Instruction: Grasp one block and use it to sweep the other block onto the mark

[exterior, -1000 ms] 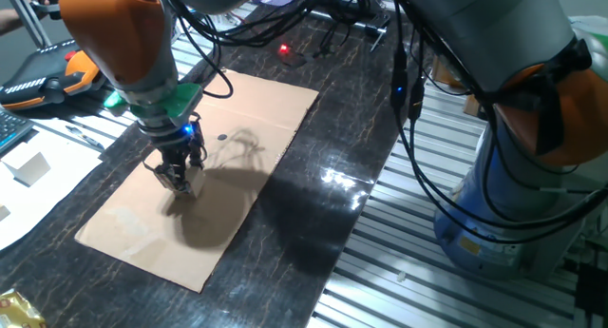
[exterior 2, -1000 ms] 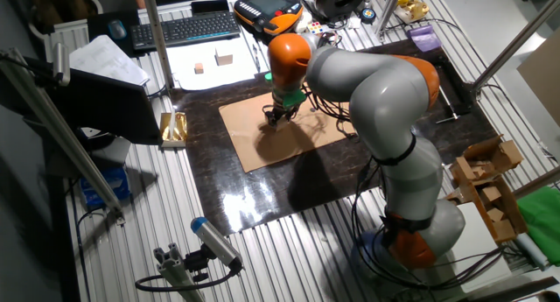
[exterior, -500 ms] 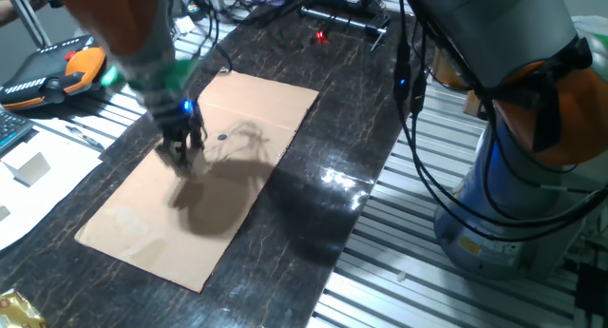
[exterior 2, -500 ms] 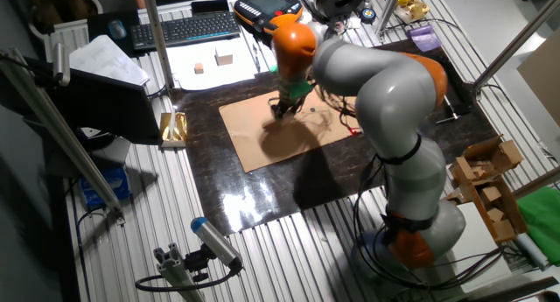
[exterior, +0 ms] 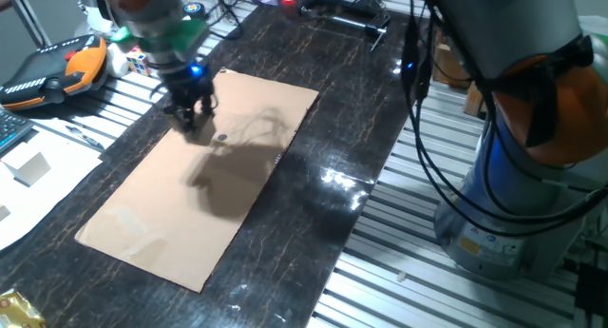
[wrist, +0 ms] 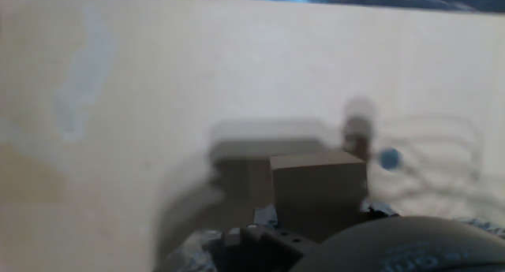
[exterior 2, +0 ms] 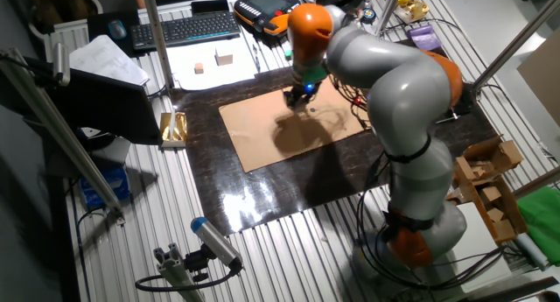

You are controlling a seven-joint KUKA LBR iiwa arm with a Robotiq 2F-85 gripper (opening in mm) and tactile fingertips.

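Since moving a short way toward the far end of the cardboard sheet point(exterior: 190, 204), the fingers point(exterior: 193, 122) are gripping the tan block point(wrist: 319, 185), nearing the mark point(exterior: 222, 137).

Surface point(exterior: 332, 109): dark marbled slab with pale veining, glossy, set on ribbed aluminium decking point(exterior: 399, 261). Flat tan cardboard sheet point(exterior: 161, 214) lies on it, long axis running diagonally, one corner near the slab's front edge. Small dark round mark point(exterior: 222, 136) on the cardboard toward its far end. In the other fixed view, the cardboard sheet point(exterior 2: 280, 140) sits centred on the slab point(exterior 2: 227, 193). Black cables point(exterior: 342, 14) rest at the far end.
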